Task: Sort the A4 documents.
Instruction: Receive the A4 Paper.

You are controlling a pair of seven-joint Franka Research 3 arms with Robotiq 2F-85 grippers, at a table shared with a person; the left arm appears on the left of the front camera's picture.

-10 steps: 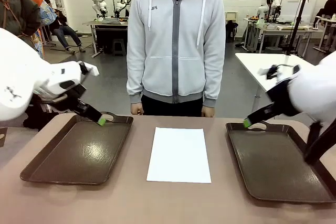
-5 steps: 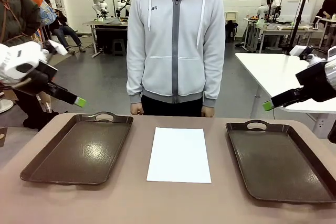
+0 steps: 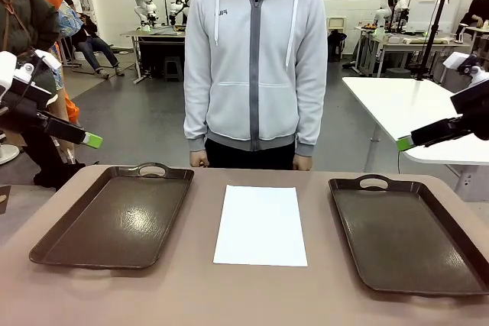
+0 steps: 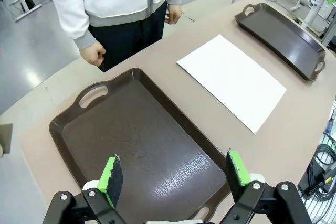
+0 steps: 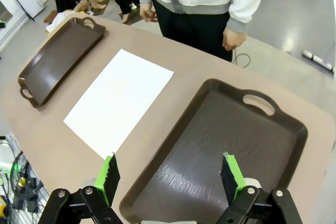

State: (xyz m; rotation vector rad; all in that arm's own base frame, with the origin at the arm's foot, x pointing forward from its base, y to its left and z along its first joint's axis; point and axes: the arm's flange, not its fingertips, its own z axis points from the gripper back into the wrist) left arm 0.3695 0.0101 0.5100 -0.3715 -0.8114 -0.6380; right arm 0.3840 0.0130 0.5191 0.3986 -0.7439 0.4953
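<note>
Flat at mid-surface: one white A4 document (image 3: pixel 260 225), between left tray (image 3: pixel 114 219) by the left edge and right tray (image 3: pixel 405 234) by the right edge, touching neither. Raised off the left edge: left gripper (image 4: pixel 173 169), fingers (image 4: pixel 111 176) spread wide, released, nothing between, aimed down at left tray. Raised off the right edge: right gripper (image 5: pixel 169 169), fingers (image 5: pixel 231 174) likewise released, gripping nothing, over right tray. At the far edge: person (image 3: pixel 256 59) in grey hoodie, standing.
</note>
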